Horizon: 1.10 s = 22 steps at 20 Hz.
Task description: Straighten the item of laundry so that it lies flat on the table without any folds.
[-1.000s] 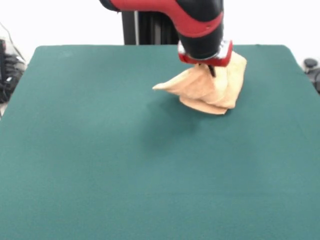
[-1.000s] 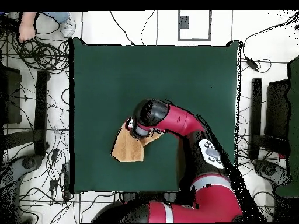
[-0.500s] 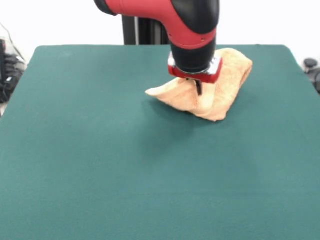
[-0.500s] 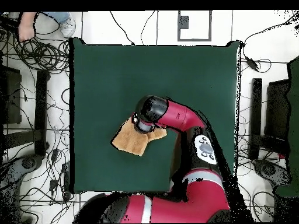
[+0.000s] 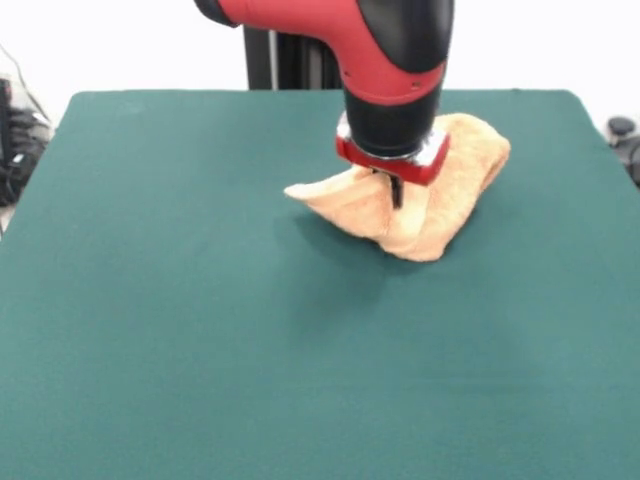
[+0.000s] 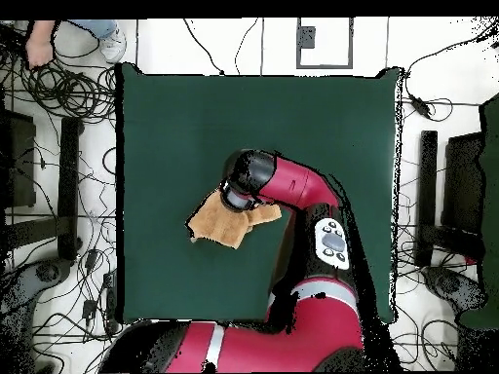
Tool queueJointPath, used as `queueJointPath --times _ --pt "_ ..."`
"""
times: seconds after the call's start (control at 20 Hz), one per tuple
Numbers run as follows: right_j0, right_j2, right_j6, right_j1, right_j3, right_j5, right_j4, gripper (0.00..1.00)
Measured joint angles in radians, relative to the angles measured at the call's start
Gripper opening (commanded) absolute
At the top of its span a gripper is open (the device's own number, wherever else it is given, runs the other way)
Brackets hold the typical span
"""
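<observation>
Toward table (image 5: 150, 300) far edge, right of centre, towel (image 5: 440, 205) sits bunched, part lifted. Gripper (image 5: 396, 190) pinches 1 fold near towel's middle (one finger plainly visible in front of cloth). My plan: drag low, away from heap, release only once layers separate.

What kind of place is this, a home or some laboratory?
Probably a robotics laboratory, not a home. A red and black robot arm works on a towel on a table covered in plain green cloth, and many loose cables and equipment stands lie on the white floor around it.
</observation>
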Motion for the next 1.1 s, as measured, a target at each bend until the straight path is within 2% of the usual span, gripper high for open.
queueJointPath --times 0.45,1.1 --pt "-0.017 -0.022 0.034 0.08 -0.082 0.0 0.021 0.0" --pt "-0.07 -0.022 0.034 0.135 -0.117 -0.001 0.085 0.0"
